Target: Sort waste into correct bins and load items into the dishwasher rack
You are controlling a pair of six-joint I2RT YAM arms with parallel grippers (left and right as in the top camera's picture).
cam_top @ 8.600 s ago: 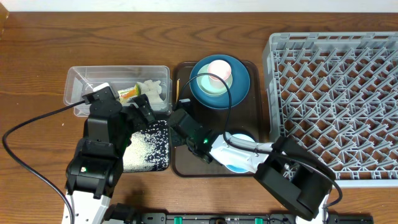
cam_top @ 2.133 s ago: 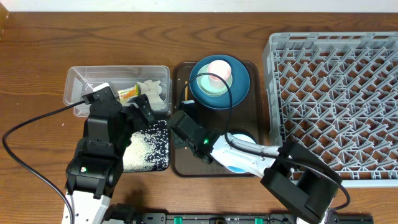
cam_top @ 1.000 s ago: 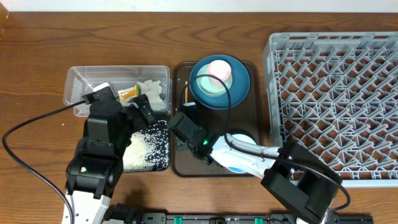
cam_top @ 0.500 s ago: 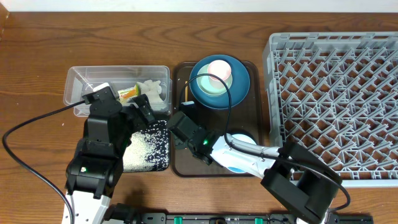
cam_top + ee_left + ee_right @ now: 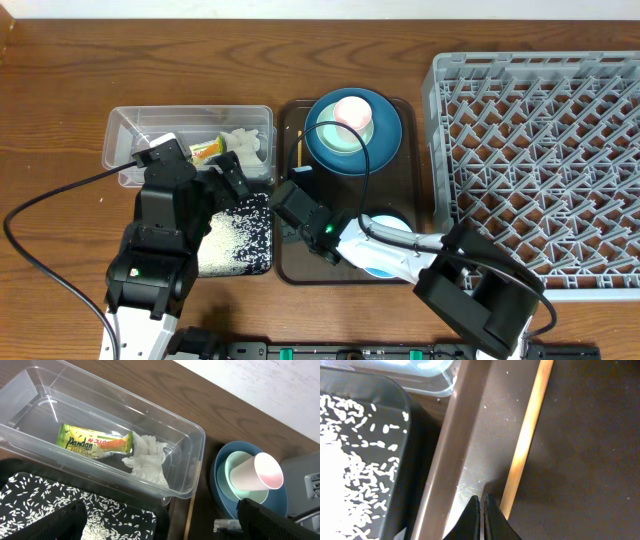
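One chopstick lies just beside the closed right claw.

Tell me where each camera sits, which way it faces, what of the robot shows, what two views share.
Overhead: above the table, facing straight down; left arm and right arm show.
Left wrist: over the black bin, facing the clear tub and blue plate; its open fingers show at the bottom corners.
Right wrist: low over the brown tray, facing a chopstick; the shut right gripper shows at the bottom.
Shared: both wrist views show the chopstick and black bin.
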